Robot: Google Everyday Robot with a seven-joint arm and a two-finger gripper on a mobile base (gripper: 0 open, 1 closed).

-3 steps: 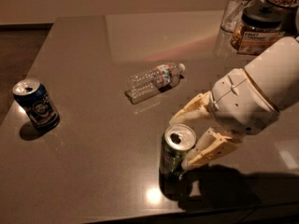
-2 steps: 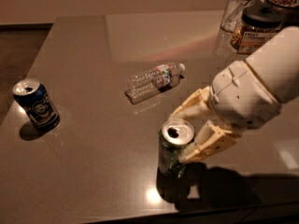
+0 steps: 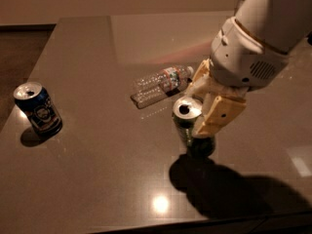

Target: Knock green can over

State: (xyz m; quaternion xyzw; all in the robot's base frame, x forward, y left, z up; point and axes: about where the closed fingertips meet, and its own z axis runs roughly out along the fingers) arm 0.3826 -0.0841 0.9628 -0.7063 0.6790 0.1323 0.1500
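Dark tabletop (image 3: 97, 179): tool (image 3: 196, 110) spread astride green can (image 3: 184, 129); bottle (image 3: 161, 84) just behind, blue can (image 3: 39, 108) far left.

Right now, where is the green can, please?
The green can is centre-right held above the table, just in front of the bottle, with the hand against it.

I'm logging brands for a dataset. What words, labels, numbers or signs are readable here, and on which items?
No text can be read.
green can: pale side markings, too blurred to read.
blue can: white emblem, no legible words.
clear bottle: coloured label, too blurred to read.
gripper, against the green can's right side: no marking visible.
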